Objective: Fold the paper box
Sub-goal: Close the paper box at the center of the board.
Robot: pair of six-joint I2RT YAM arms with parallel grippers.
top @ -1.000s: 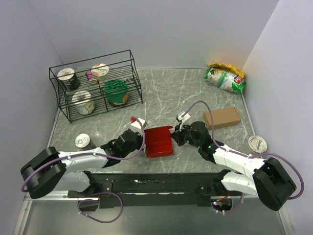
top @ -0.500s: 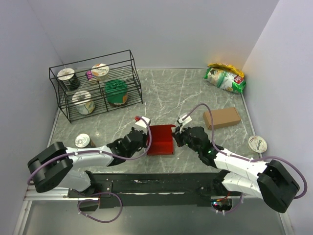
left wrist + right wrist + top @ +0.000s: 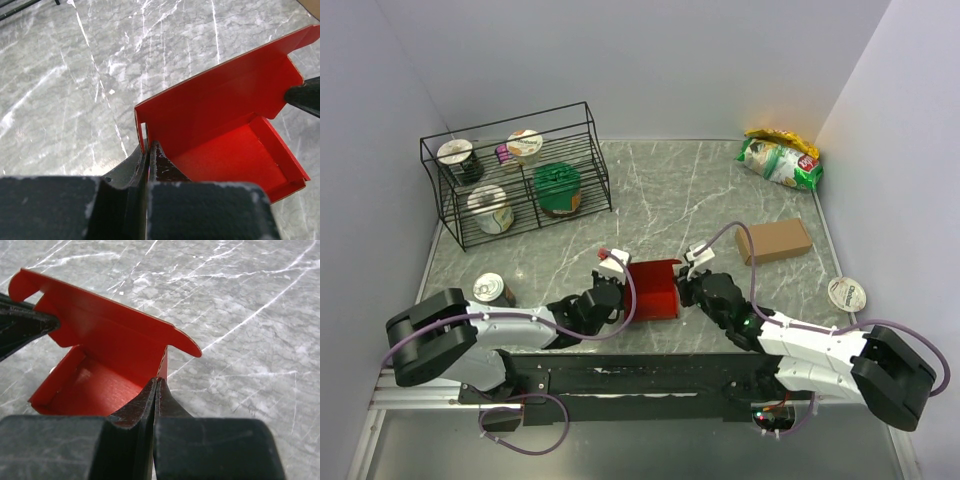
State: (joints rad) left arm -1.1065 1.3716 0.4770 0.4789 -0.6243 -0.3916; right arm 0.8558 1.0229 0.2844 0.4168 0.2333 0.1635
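Observation:
The red paper box (image 3: 653, 290) stands near the table's front, half formed, with side walls and a tall back flap raised. My left gripper (image 3: 623, 293) is shut on its left wall; the left wrist view shows that red wall (image 3: 141, 131) pinched between the black fingers, gripper (image 3: 148, 146). On the opposite side my right gripper (image 3: 682, 290) is shut on the box's right wall, and in the right wrist view the card edge (image 3: 163, 364) enters the closed fingers, gripper (image 3: 157, 381). The box's open inside (image 3: 95, 382) faces both wrist cameras.
A black wire rack (image 3: 515, 175) with several cups stands at the back left. A cup (image 3: 492, 289) sits near the left arm. A brown cardboard box (image 3: 774, 240), a snack bag (image 3: 780, 158) and a lidded cup (image 3: 846, 294) lie on the right.
Both grippers have barely moved, each keeping its hold. The red box has kept about the same shape, with its walls and back flap raised.

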